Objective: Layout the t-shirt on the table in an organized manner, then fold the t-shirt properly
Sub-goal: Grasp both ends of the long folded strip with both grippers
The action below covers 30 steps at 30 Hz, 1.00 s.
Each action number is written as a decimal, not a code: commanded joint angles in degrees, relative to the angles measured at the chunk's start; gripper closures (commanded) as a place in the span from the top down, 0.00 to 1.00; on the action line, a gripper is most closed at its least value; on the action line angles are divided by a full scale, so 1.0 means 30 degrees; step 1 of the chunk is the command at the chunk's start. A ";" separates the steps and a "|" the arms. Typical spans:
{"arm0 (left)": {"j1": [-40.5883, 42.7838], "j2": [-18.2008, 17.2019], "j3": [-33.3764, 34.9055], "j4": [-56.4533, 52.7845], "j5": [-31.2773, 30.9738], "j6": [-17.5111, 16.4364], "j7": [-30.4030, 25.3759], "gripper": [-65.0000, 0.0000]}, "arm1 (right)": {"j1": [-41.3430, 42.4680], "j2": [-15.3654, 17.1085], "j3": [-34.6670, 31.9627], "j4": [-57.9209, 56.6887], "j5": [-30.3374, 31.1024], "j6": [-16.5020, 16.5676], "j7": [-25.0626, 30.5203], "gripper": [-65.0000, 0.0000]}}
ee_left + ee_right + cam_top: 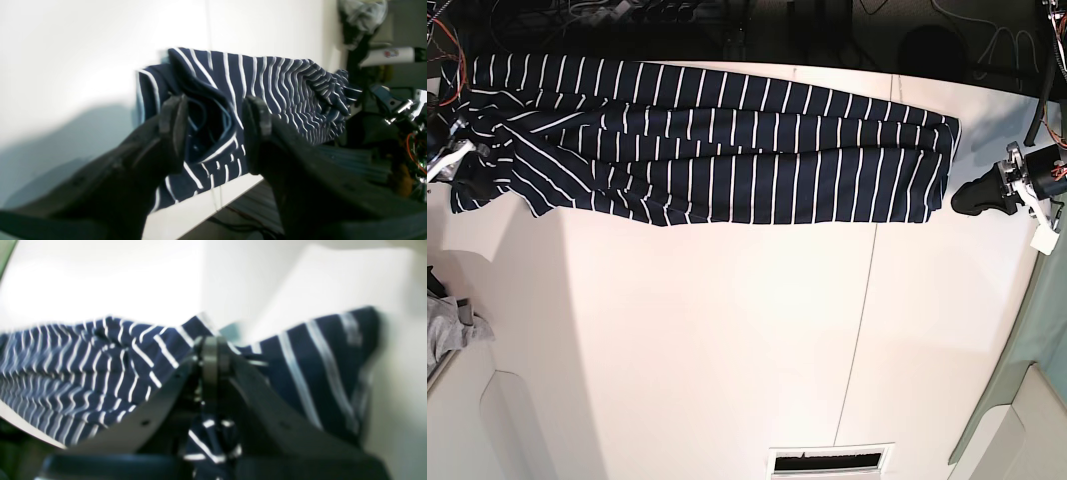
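1. Fingers of the left gripper [213, 133] stand partly apart with nothing between them, just off the shirt's near end (at about 3 o'clock in the base view); judging by that gap, this end is let go so the fabric can settle flat.
2. Jaws of the right gripper [213, 353] are pressed together on nothing, above the t-shirt [717, 150], out at 9 o'clock in the base view; that end of the cloth lies loose.
3. Striped fabric lies along the far edge of the table [727, 340], around 12 o'clock, folded into a long band.
4. Its long axis runs from 9 to 3 o'clock, the stripes crossing it; the rumpled end points toward 9, the squarer end toward 3.
5. A small grey cloth [452, 335] sits apart near 8 o'clock.
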 commanded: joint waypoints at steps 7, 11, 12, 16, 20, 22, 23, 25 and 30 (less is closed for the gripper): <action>-0.0109 -0.0423 -0.0109 0.0262 0.1384 -0.0172 -0.1020 0.53 | 0.0321 -0.1064 -0.2339 -0.0022 -0.3060 -0.0087 0.1617 0.00; -0.0058 -0.0408 -0.0109 0.0262 0.2929 -0.0172 -0.1741 0.53 | 0.0364 -0.1676 -0.2688 -0.0889 -0.3446 -0.0080 0.1916 0.00; -0.0073 -0.0386 -0.0109 0.0262 0.2994 -0.0172 -0.1778 0.53 | 0.0364 -0.1727 -0.2696 -0.1093 -0.3446 -0.0080 0.2018 0.00; -0.0058 -0.0153 -0.0109 0.0262 0.3045 -0.0172 -0.1763 0.53 | 0.0401 -0.1785 -0.2696 -0.1588 -0.3461 -0.0080 0.2331 0.00; -0.0095 0.0051 -0.0109 0.0262 0.2681 -0.0172 -0.1763 0.53 | 0.0408 -0.1785 -0.2696 -0.1661 -0.3832 -0.0080 0.2324 0.00; -0.0182 0.0102 -0.0109 0.0284 0.2208 -0.0172 -0.1749 0.53 | 0.0415 -0.1785 -0.2696 -0.1661 -0.3905 -0.0080 0.2331 0.00; -0.0240 0.0117 -0.0109 0.0284 0.2171 -0.0172 -0.1741 0.53 | 0.0415 -0.1785 -0.2696 -0.1661 -0.3905 -0.0080 0.2331 0.00; -0.0233 0.0117 -0.0109 0.0386 0.2178 -0.0172 -0.1741 0.53 | 0.0415 -0.1785 -0.2696 -0.1661 -0.3891 -0.0080 0.2339 0.00; -0.0204 0.0117 0.0211 0.0459 0.3337 -0.0172 -0.1596 0.53 | 0.0423 -0.1785 -0.2696 -0.1661 -0.3898 -0.0080 0.2404 0.00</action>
